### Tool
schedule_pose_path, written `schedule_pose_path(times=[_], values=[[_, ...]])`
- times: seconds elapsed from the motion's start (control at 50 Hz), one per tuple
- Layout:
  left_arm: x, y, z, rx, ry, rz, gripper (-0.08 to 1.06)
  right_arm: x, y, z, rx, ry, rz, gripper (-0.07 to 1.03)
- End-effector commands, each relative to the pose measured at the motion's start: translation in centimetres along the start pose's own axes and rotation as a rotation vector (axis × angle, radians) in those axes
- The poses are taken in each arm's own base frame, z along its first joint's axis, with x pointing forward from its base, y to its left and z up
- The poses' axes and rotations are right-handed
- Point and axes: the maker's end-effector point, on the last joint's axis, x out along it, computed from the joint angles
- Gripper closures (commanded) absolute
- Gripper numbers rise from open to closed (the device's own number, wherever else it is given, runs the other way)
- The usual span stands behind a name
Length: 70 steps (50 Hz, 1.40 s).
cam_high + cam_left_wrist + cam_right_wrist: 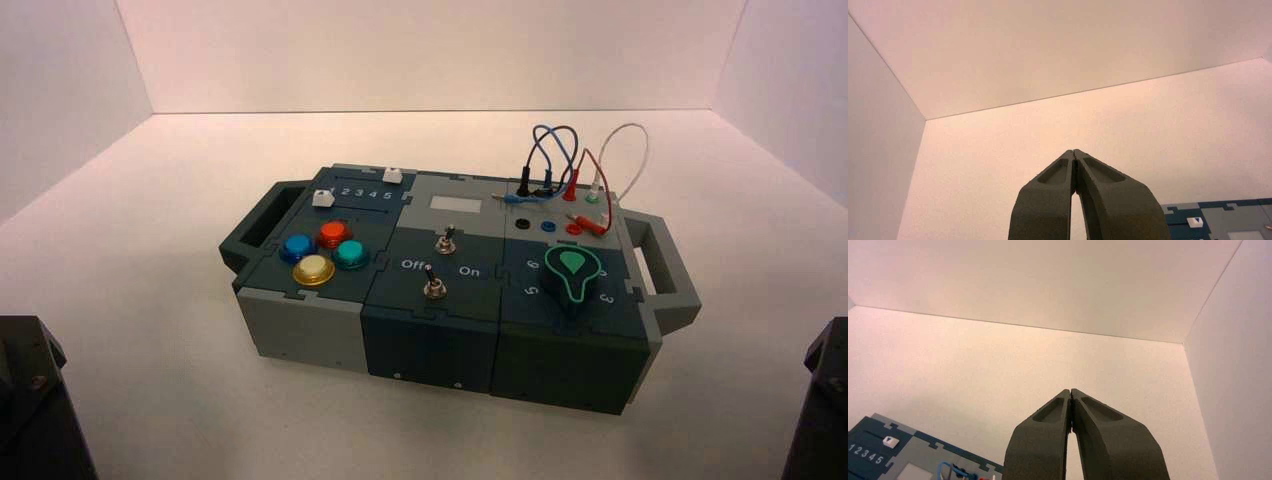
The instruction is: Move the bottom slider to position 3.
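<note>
Jutting upward, the bottom slider [323, 199] rides a crosswise track [365, 209] (left hand [1073, 151], right hand [1071, 390] narrow, flanking box [430, 345]).

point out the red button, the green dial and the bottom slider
red button [333, 233]: high view, its domed top
green dial [572, 262]: high view, its pointer's broad end
bottom slider [323, 199]: high view, its white knob
</note>
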Motion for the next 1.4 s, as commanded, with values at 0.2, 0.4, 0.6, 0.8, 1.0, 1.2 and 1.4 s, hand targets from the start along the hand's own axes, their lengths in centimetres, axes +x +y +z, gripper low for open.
schedule_pose_path(times=[0.2, 0.4, 0.6, 0.8, 1.0, 1.2, 1.4], values=[[-0.1, 0.1, 0.7, 0.006, -0.018, 0.004, 1.01, 0.0, 0.1, 0.6, 0.006, -0.012, 0.004, 0.99], [0.1, 0.1, 0.4, 0.007, 0.0, 0.002, 1.01, 0.1, 0.4, 0.4, 0.011, -0.005, 0.015, 0.99], [1.8, -0.1, -1.9, 0.005, 0.168, -0.01, 1.01, 1.2, 2.6, -0.9, -0.015, 0.078, 0.096, 0.99], [3.4, -0.7, -4.6, 0.004, 0.367, -0.036, 1.01, 2.6, 6.3, -3.2, -0.067, 0.23, 0.21, 0.99], [4.7, -1.9, -7.5, 0.027, 0.558, -0.075, 1.01, 3.5, 10.4, -5.3, -0.126, 0.35, 0.326, 0.99], [5.2, -4.3, -9.9, 0.086, 0.717, -0.139, 1.01, 3.7, 12.3, -6.1, -0.149, 0.39, 0.376, 0.99], [5.5, -6.4, -12.1, 0.151, 0.86, -0.188, 1.01, 3.9, 13.0, -6.8, -0.13, 0.427, 0.391, 0.98]])
